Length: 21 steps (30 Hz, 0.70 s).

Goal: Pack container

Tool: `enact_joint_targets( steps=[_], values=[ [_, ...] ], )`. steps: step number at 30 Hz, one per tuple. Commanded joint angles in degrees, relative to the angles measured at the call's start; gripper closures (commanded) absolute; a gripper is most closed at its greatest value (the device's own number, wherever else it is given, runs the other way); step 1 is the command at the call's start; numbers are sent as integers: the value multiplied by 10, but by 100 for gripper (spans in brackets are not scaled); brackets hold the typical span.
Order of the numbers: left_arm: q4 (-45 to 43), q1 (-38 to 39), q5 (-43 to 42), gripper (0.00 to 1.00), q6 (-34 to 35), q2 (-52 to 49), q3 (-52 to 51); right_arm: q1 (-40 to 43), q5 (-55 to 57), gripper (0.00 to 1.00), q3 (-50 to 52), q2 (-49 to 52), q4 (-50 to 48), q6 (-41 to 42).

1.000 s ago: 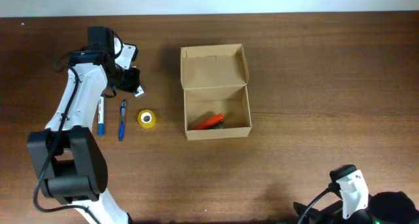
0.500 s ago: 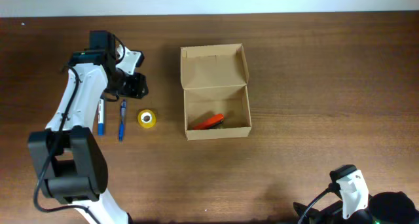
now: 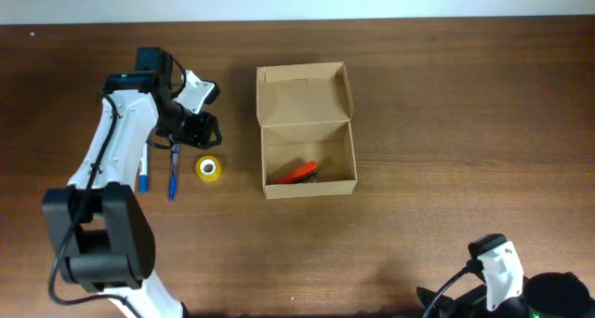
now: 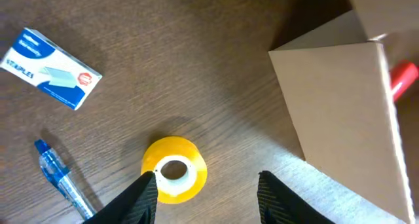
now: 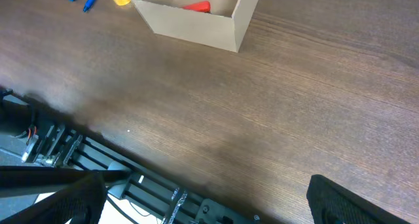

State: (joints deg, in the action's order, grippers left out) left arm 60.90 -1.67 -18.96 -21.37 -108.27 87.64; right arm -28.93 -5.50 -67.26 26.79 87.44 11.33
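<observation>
Cardboard container (image 3: 305,95), mid-table toward the far edge, looks light and flimsy; take it by a stiff side wall. Your left gripper (image 4: 206,196) hangs apart over the tape roll (image 4: 173,170).

A dark brown wood-grain table (image 3: 446,123) fills nearly the whole overhead frame. Along the top edge runs a pale, blank strip (image 3: 297,0); whether it is wall or floor cannot be told. In the lower left of the right wrist view, black rails (image 5: 55,142) sit below the table's edge. The light is soft and even.
</observation>
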Motion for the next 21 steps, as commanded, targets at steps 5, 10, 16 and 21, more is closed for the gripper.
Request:
enact_joint_targets(
  steps=[5,10,16,21],
  values=[
    [-30,8,33,51,-5,66,-47,-3,-3,1,3,-2,0,-4],
    [-44,1,33,51,5,76,-74,-3,-3,1,3,-2,0,-4],
    [-46,-2,38,51,12,77,-107,-3,-3,1,3,-2,0,-4],
    [-75,-3,58,51,44,77,-149,-3,-3,1,3,-2,0,-4]
  ],
)
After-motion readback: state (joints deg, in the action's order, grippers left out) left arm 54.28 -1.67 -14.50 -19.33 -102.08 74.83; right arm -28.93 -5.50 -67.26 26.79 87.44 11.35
